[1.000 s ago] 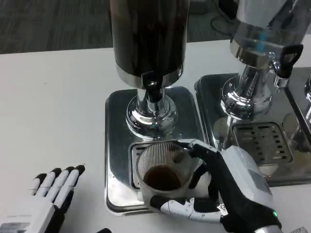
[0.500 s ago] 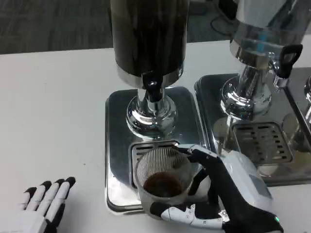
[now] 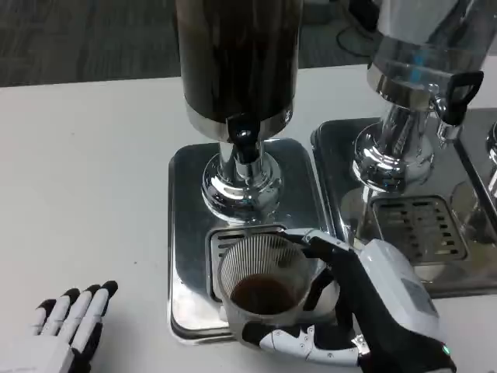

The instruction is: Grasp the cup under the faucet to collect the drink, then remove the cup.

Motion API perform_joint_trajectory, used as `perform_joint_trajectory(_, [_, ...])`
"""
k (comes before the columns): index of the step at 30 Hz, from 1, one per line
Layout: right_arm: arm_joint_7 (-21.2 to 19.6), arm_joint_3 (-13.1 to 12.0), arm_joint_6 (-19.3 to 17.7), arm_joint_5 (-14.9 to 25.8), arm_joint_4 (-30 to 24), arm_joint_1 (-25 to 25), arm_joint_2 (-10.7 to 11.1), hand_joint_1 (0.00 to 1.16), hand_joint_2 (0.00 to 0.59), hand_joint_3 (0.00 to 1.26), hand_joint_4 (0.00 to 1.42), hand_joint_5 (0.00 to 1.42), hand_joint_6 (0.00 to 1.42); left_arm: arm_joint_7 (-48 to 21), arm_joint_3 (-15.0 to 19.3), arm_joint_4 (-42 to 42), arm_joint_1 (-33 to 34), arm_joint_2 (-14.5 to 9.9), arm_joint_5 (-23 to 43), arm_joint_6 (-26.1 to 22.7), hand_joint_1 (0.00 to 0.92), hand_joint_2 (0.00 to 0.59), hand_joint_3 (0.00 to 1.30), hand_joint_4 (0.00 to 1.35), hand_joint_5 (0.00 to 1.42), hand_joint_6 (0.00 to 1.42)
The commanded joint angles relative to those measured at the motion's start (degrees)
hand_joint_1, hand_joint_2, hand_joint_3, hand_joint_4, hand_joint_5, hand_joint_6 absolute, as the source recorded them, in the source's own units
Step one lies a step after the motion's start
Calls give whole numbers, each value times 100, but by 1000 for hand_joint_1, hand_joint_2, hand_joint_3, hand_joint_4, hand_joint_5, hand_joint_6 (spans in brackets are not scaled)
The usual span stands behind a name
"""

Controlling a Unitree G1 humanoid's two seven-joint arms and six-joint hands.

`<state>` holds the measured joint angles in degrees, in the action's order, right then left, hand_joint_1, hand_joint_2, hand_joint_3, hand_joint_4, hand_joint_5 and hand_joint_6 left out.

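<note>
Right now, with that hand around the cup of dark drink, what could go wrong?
The cup holds dark liquid and is open-topped; if the right hand tilts it while pulling away, the drink may spill onto the metal tray. The faucet hangs above the tray's far part, so lifting straight back there might knock it. A loose grip on the ribbed wall could let the cup slip.

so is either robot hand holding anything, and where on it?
Right robot hand grips the ribbed clear cup around its side wall, fingers wrapped front and back. Left robot hand holds nothing.
</note>
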<state>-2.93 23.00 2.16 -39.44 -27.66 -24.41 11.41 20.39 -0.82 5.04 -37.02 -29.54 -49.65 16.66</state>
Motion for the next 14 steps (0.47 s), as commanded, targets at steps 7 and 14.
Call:
perform_joint_trajectory(7, [-95,-34,-212,41,-263,-1,-72,851,238,595,687,799,1223,43,-58,-44,90,42,53,-23,0,121,0,0,0,0])
perform_joint_trajectory(14, [-108,-31,-187,-47,-282,22,-81,831,245,609,696,802,1223,49,-54,12,56,62,40,-36,0,130,0,0,0,0])
